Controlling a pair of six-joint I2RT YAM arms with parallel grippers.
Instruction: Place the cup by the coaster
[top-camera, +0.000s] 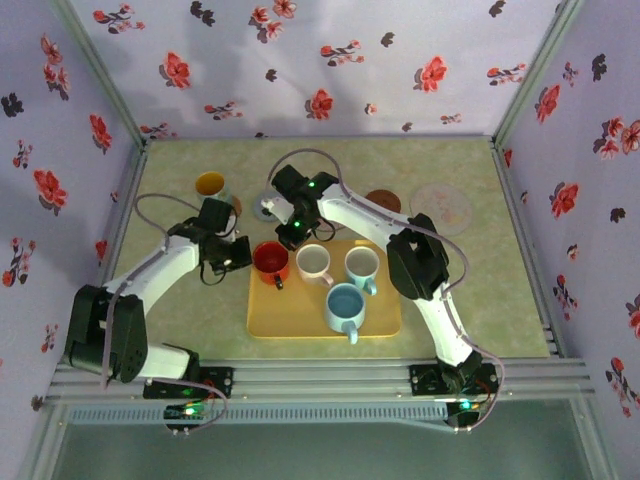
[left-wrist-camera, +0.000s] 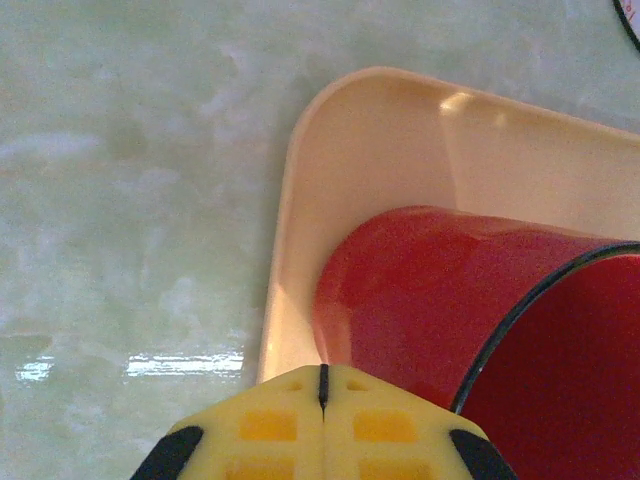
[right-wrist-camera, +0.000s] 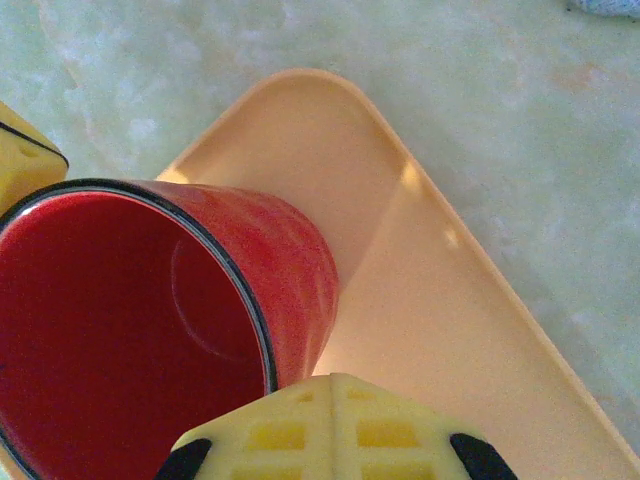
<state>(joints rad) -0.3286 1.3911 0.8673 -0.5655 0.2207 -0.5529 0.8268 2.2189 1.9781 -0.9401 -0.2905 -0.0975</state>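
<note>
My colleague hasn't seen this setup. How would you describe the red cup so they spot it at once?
Start at the yellow tray in the middle of the table. Four cups stand on it, and the red cup sits in its far left corner. It is the only red one; the other cups are pale or blue.

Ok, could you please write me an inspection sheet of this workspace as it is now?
Surface: pale green marbled table, no spill seen.
Job's things: red cup upright in a corner of the yellow tray; cup with a yellow inside, grey disc, brown disc and pink disc on the table beyond, the discs probably coasters.
Clutter: pink cup, pale cup and blue cup on the tray.
Grippers: left gripper shut beside the red cup; right gripper shut near its rim; neither holds it.
Cables: one cable loops off the left arm, another cable off the right.
Surroundings: floral cloth walls, metal frame rails.
</note>
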